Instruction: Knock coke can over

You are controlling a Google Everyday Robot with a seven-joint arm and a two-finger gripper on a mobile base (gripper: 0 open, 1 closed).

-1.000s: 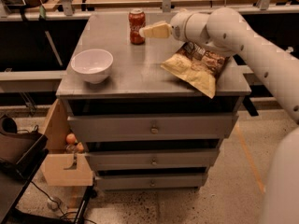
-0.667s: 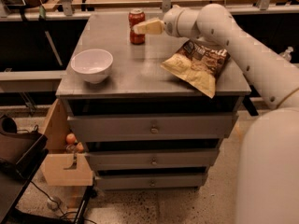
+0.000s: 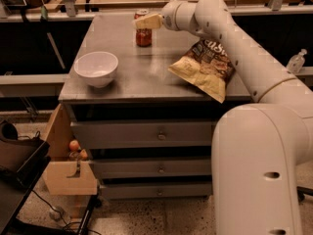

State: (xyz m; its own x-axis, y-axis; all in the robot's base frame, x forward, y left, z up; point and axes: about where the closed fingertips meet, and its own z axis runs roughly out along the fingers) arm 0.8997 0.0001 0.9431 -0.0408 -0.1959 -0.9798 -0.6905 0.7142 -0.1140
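The red coke can [image 3: 143, 35] stands upright at the back of the grey cabinet top [image 3: 146, 75], left of centre. My gripper [image 3: 145, 21] reaches in from the right on the white arm and sits at the can's top, covering its upper part. It looks to be in front of the can, not touching its rim.
A white bowl [image 3: 96, 68] sits at the front left of the top. A tan chip bag [image 3: 206, 67] lies at the right, under my arm. The cabinet has drawers [image 3: 159, 136] below. A wooden box [image 3: 68, 168] with fruit stands at the lower left.
My gripper has swung left from beside the can to in front of its upper part. The can still stands upright in the same spot.
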